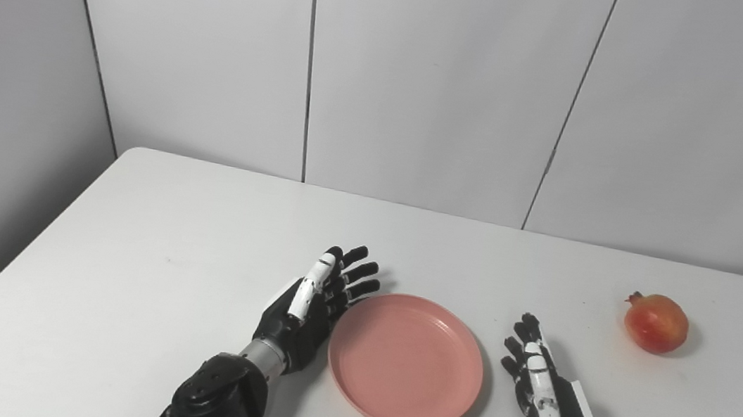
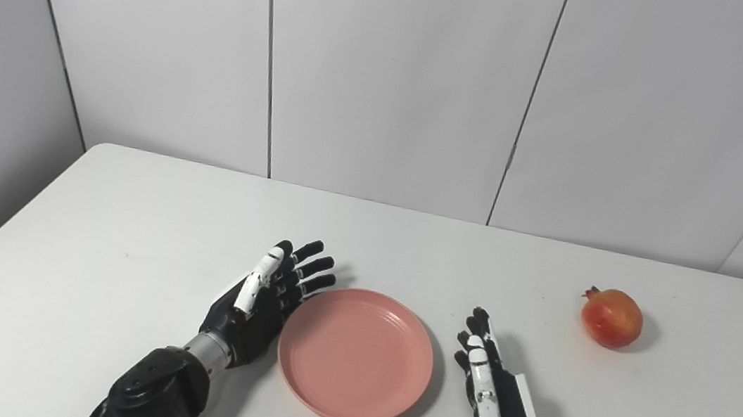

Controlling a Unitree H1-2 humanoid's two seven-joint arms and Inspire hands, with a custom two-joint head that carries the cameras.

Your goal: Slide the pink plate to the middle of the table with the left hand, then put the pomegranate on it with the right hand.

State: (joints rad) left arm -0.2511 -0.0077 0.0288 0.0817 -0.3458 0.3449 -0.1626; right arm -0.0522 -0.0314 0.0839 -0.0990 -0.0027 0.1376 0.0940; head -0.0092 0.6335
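Note:
The pink plate (image 1: 405, 359) lies flat near the middle of the white table (image 1: 147, 245), towards the front. My left hand (image 1: 317, 301) is open, palm facing the plate, right against its left rim. My right hand (image 1: 544, 392) is open and empty, resting on the table just right of the plate, apart from it. The red-orange pomegranate (image 1: 656, 323) sits on the table at the far right, well beyond my right hand. It also shows in the right eye view (image 2: 612, 318).
Grey wall panels (image 1: 429, 81) stand right behind the table's far edge. The table's right edge lies close past the pomegranate.

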